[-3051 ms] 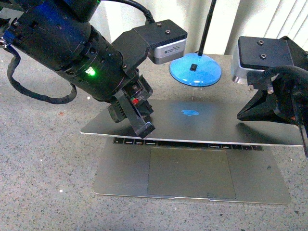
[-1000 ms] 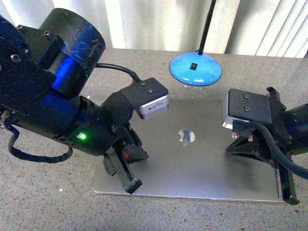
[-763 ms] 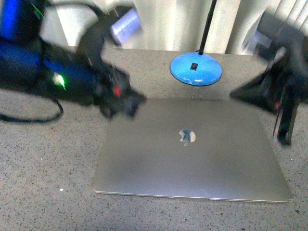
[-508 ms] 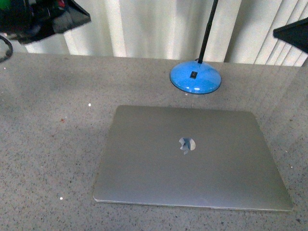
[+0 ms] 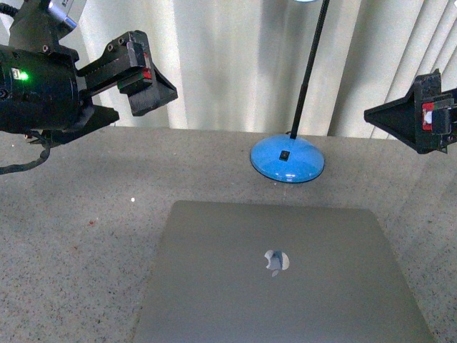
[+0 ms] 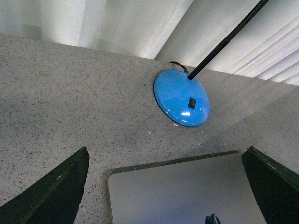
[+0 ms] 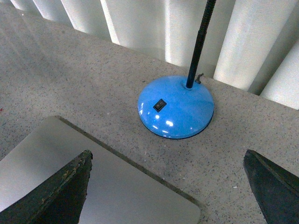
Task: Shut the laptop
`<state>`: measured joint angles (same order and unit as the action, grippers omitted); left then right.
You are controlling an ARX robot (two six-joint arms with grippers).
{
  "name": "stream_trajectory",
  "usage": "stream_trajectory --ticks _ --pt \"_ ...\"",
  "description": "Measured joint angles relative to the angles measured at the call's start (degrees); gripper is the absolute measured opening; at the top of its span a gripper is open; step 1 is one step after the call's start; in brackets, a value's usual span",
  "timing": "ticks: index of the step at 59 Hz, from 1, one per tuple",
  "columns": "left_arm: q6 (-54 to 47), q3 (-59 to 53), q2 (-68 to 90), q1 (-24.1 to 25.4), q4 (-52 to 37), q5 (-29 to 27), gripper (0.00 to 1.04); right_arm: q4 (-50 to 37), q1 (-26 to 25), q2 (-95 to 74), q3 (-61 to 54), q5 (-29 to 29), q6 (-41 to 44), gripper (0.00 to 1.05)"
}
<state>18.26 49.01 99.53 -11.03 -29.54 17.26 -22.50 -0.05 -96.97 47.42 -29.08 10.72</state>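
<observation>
The silver-grey laptop [image 5: 278, 275] lies shut and flat on the speckled table, its lid up with the apple logo [image 5: 275, 262] showing. High above the table's left side hangs my left gripper [image 5: 146, 75], open and holding nothing. My right gripper [image 5: 400, 118] is raised at the right edge, also open and empty. The left wrist view shows the laptop's [image 6: 187, 191] rear lid edge far below, between the spread fingers [image 6: 56, 191]. One rear corner of the laptop [image 7: 93, 186] appears in the right wrist view between the black fingers [image 7: 60, 196].
A lamp with a round blue base [image 5: 287, 159] and a black stem [image 5: 310, 64] stands just behind the laptop. White vertical blinds [image 5: 228, 64] close off the back of the grey table [image 5: 86, 236].
The lid went down from about half open to flat shut under both grippers. Both arms then lifted off the lid and drew up and out to the sides.
</observation>
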Motion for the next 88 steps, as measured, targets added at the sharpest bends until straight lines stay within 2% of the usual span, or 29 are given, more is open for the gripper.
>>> stream_trajectory --ticks 6,10,12,15,18,21,27,31,38,39,41,43,55,61,88 --pt "-0.48 -0.26 0.2 -0.2 -0.87 -1.62 0.97 0.0 0.0 0.0 0.0 0.02 -0.02 0.97" --pt "-6.84 -4.98 0.74 -1.16 -15.61 -16.26 0.85 -0.04 0.0 0.0 -0.02 0.13 -0.04 0.97" --pt "-9.07 -7.65 0.55 -1.14 -21.42 -21.11 0.8 -3.93 0.57 -0.37 -1.14 4.09 -1.18 0.94" --pt "-12.61 -11.93 -0.76 -0.59 -28.39 -26.12 0.71 -17.18 1.55 -0.81 -5.51 15.89 -4.42 0.86" --pt "-14.01 -15.06 -2.67 0.04 -31.67 -26.99 0.64 -28.15 1.99 -0.74 -10.38 24.68 -6.4 0.77" --pt "-15.39 -17.86 -5.18 0.9 -33.29 -26.69 0.55 -35.93 1.36 0.04 -14.45 28.2 -7.76 0.68" --pt "-16.72 -23.06 -8.94 2.51 -35.32 -26.08 0.37 -44.44 0.28 3.15 -20.22 29.09 -9.2 0.5" --pt "-17.05 -26.86 -10.4 3.17 -37.66 -25.16 0.24 -44.94 0.11 5.22 -23.15 29.11 -9.51 0.41" --pt "-17.4 -32.3 -14.8 4.04 -37.38 -23.26 0.03 -44.7 0.07 10.49 -29.4 29.07 -9.7 0.16" --pt "-17.55 -32.98 -15.8 4.33 -37.2 -23.23 0.04 -44.68 0.07 10.71 -29.57 29.07 -9.7 0.16" --pt "-17.7 -34.27 -17.79 4.85 -36.83 -23.04 0.04 -44.33 0.07 13.29 -31.45 29.05 -9.73 0.06" --pt "-17.79 -35.52 -19.78 5.44 -36.33 -22.95 0.04 -43.98 0.09 14.73 -32.39 29.05 -9.62 0.02" --pt "-17.84 -40.81 -28.72 6.82 -32.2 -21.14 0.04 -40.57 0.09 23.39 -38.03 29.05 -9.92 0.03" --pt "-17.86 -42.56 -33.0 9.88 -29.94 -17.55 0.04 -38.4 0.09 27.98 -40.13 29.05 -9.94 0.03" --pt "-17.86 -47.34 -55.1 10.93 -12.98 -17.29 0.04 -22.38 0.09 49.75 -46.07 29.03 -9.99 0.03"
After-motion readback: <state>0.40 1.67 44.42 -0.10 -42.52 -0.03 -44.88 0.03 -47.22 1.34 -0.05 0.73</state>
